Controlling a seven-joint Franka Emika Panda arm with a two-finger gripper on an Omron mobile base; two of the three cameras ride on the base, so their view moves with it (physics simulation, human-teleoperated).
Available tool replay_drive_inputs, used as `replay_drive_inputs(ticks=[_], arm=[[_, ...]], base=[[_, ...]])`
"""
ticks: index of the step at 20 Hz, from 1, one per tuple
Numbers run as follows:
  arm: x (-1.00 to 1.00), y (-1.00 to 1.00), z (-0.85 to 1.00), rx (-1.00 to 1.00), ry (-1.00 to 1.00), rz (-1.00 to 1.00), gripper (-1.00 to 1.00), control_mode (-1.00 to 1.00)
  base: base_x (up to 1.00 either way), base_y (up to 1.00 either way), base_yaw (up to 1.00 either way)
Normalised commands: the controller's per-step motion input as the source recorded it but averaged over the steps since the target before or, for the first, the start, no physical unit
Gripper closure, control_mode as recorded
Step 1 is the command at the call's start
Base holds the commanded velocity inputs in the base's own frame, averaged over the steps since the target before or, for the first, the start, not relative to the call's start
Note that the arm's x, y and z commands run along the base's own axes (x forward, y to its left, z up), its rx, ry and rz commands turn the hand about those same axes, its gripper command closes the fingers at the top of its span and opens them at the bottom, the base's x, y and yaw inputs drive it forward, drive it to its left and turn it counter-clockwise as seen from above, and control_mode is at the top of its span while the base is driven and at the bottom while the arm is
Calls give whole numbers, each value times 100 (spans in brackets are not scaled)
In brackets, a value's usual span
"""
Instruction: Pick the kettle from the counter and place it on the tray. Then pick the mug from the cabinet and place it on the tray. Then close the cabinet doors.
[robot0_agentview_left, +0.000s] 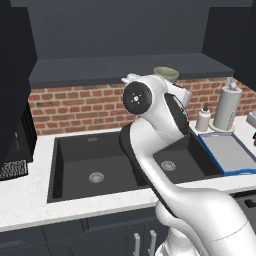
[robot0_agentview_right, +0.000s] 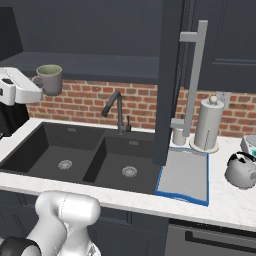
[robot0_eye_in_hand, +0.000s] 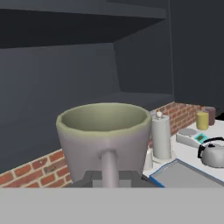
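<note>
Your pincer (robot0_eye_in_hand: 109, 177) sits at the grey-beige ceramic mug's (robot0_eye_in_hand: 105, 140) loop handle; it pinches the handle, and the mug hangs in the air. Judge the mug light, rigid, glazed-slippery and breakable. Grip the handle or rim firmly.

Count of things around the sink

One mug (robot0_agentview_right: 49, 78), one kettle (robot0_agentview_right: 241, 170), one tray (robot0_agentview_right: 185, 176), one paper-towel roll (robot0_agentview_right: 208, 123), one soap bottle (robot0_agentview_left: 203, 119), one faucet (robot0_agentview_right: 115, 110), two sink basins (robot0_agentview_right: 47, 157), one yellow cup (robot0_eye_in_hand: 202, 120).
</note>
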Motion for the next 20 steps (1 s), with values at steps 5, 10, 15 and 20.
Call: replay_drive_inputs(ticks=[5, 10, 15, 20], arm=[[-59, -58, -7, -13, 0, 1, 100, -100], [-49, -62, -13, -13, 0, 4, 100, -100], [-33, -74, -20, -13, 4, 9, 100, -100], [-27, -79, -34, -13, 6, 15, 100, -100]], base=[[0, 0, 0], [0, 0, 0], [0, 0, 0], [0, 0, 0]])
